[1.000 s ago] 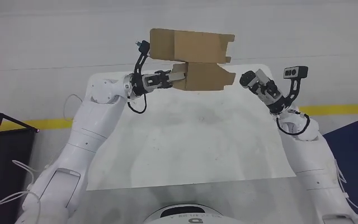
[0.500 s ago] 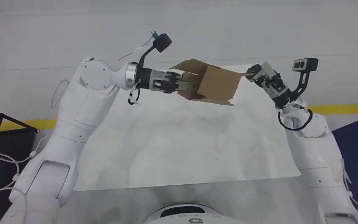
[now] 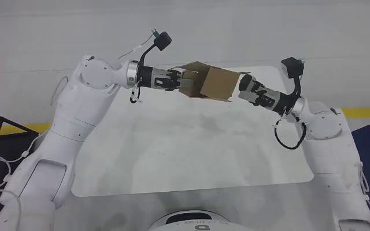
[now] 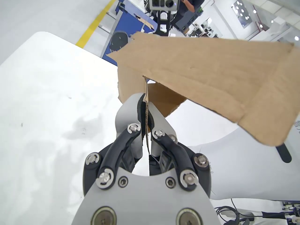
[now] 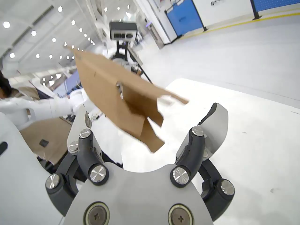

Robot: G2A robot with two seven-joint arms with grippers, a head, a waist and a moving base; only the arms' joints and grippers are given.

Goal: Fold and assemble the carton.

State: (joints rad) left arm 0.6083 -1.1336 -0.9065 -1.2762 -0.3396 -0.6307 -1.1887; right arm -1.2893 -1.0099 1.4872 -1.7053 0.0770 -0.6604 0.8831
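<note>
Carton is up in the air over the far side of the bench, tilted, not resting on anything. It is partly opened into a sleeve shape, with loose flaps at both ends and nothing folded in or locked.

My left hand is closed tight on one thin cardboard edge at its near end. The board sits pinched flat between the two pads, so this hand carries the whole carton.

My right hand is spread wide and holds nothing. It sits at the opposite end, with the carton's end flaps hanging in the gap between its fingers. They look just clear of both fingers, though from above I can't tell whether one finger brushes the board.

Step in hand, as I judge it: the hand-over to a two-handed hold, with left steadying and right lining up for a second grip. The carton can then be squared up and its flaps folded. The task is early, with the carton picked up and opened a bit and no flap closed yet.

The next move needs the right hand closed on one single flap or wall, not two layers bunched together. The left must keep its pinch firm (a thin edge grip like that could slip or twist). Then pull or push the two ends so the sleeve goes square, probably lowering it to the bench for support before tucking flaps.
</note>
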